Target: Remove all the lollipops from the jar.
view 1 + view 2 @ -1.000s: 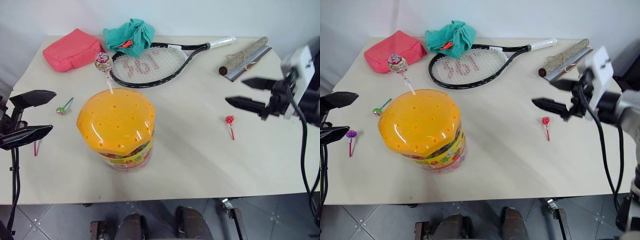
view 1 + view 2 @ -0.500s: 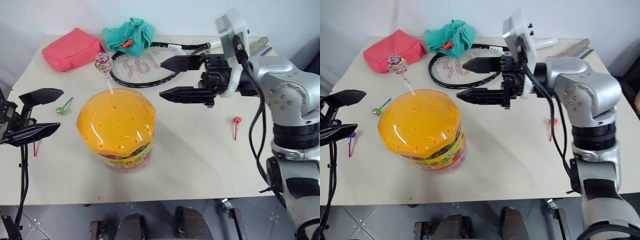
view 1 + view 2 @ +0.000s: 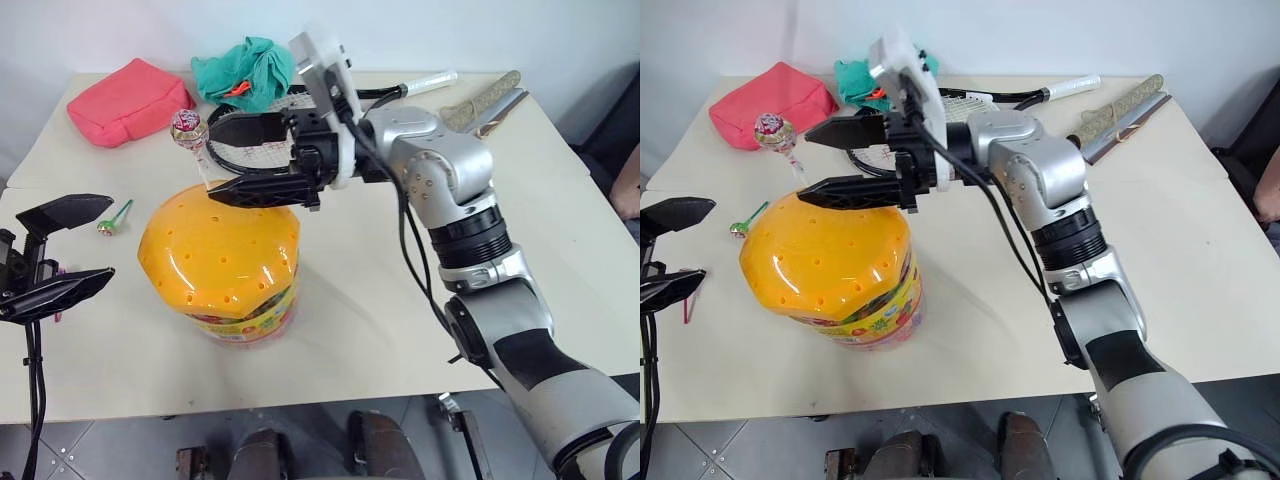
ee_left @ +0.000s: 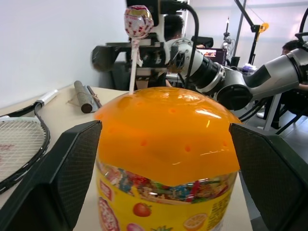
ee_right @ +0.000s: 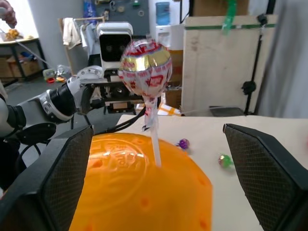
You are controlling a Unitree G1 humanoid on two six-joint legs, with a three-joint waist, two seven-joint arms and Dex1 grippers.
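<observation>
Pale beige table point(image 3: 560, 200) against a plain white wall. Back edge, from my left: a red pouch point(image 3: 127, 98), a crumpled teal cloth point(image 3: 243, 68), a black tennis racket point(image 3: 262, 140) with a white grip, and a rolled mat point(image 3: 483, 98) beside a flat metal piece. Through my right wrist view the room beyond is a workshop: wooden panel, shelves, clutter. My left wrist view shows desks, monitors and a seated person far back, too dim to read.

The jar point(image 3: 222, 257) stands near the table's front, left of centre, orange lid on. One lollipop point(image 3: 187, 128), pink-gold wrapper, stands upright with its white stick in a hole at the lid's far edge.

My right gripper point(image 3: 225, 156) is spread wide and holds nothing, one finger level beside the other, tips either side of that stick just above the lid; whether they touch it I cannot tell. My left gripper point(image 3: 75, 245) is also spread and bare, left of the jar.

Green lollipop point(image 3: 105, 225) lies on the table left of the jar. Purple one point(image 5: 182, 143) is largely hidden behind my left fingers in the head views.
</observation>
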